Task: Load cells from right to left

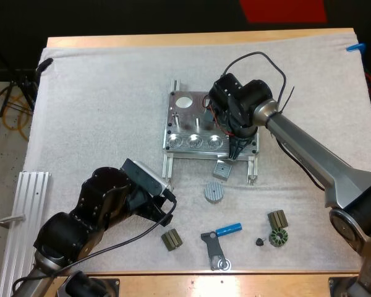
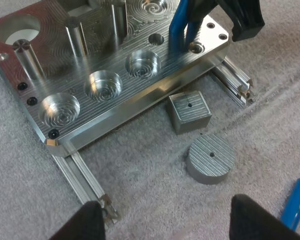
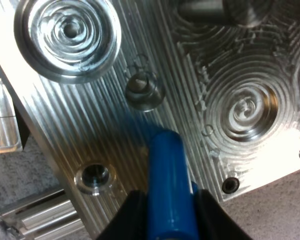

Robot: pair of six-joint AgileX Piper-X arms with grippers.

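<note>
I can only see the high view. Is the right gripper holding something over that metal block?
Observer: Yes, the right gripper is shut on a blue cylinder.
Operator: Where's its tip?
Observer: Over the fixture, by a small hole, not in the round pocket beside it.
Operator: And the other arm?
Observer: The left gripper is open, above the mat near a metal cube and a metal disc.

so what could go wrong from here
The blue cylinder in the right claw points at the flat face of the fixture beside a small hole, not a round pocket; pressing down may jam it. The open left claw hovers at the fixture's rail end and could knock it askew.
</note>
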